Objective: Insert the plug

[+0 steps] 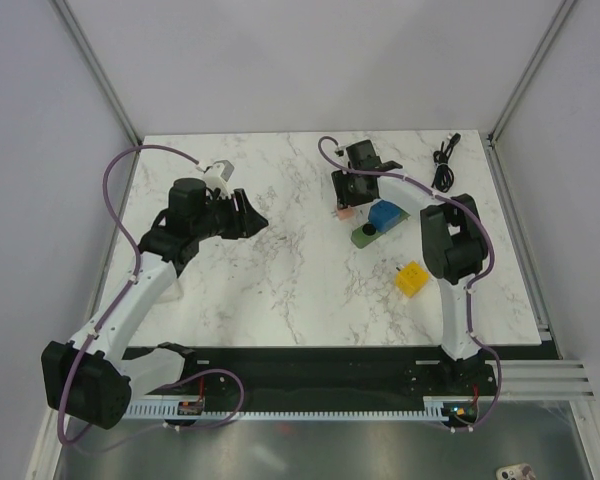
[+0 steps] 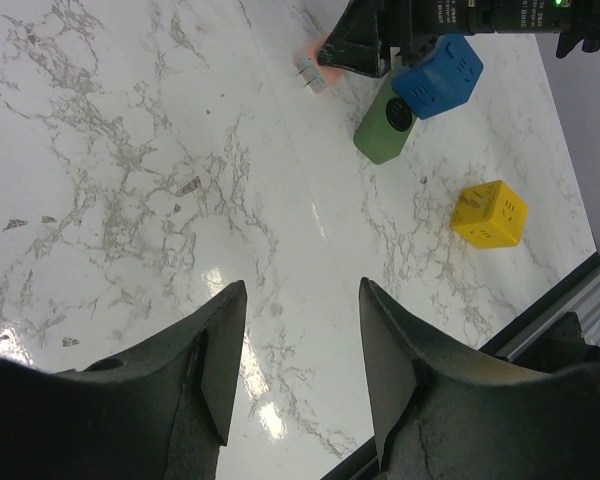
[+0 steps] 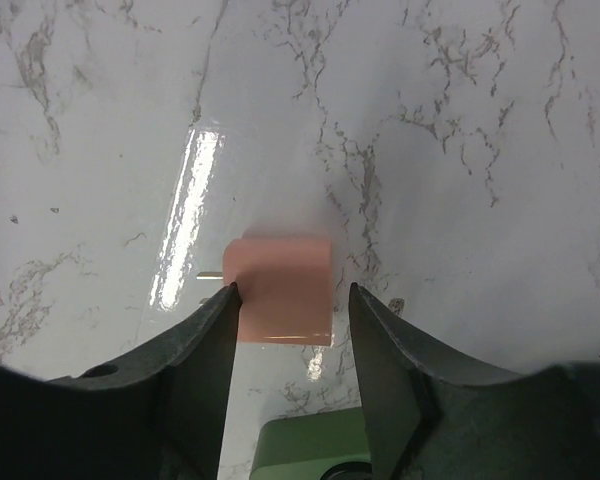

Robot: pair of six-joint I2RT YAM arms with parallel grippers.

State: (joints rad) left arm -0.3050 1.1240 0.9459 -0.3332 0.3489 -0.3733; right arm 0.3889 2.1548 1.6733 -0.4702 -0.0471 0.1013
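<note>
A pink plug (image 3: pixel 280 290) lies flat on the marble table, its metal prongs (image 3: pixel 209 273) pointing left in the right wrist view. My right gripper (image 3: pixel 290 300) is open, its jaws straddling the plug from above; the left jaw is close to the plug's edge. The plug also shows in the top view (image 1: pixel 345 212) under the right gripper (image 1: pixel 348 190), and in the left wrist view (image 2: pixel 325 60). Blue (image 1: pixel 385 216), green (image 1: pixel 367 235) and yellow (image 1: pixel 412 279) socket blocks sit nearby. My left gripper (image 2: pixel 302 300) is open and empty over bare table at the left (image 1: pixel 248 218).
A black coiled cable (image 1: pixel 444 152) lies at the back right. The green block (image 3: pixel 310 450) lies just below the right jaws.
</note>
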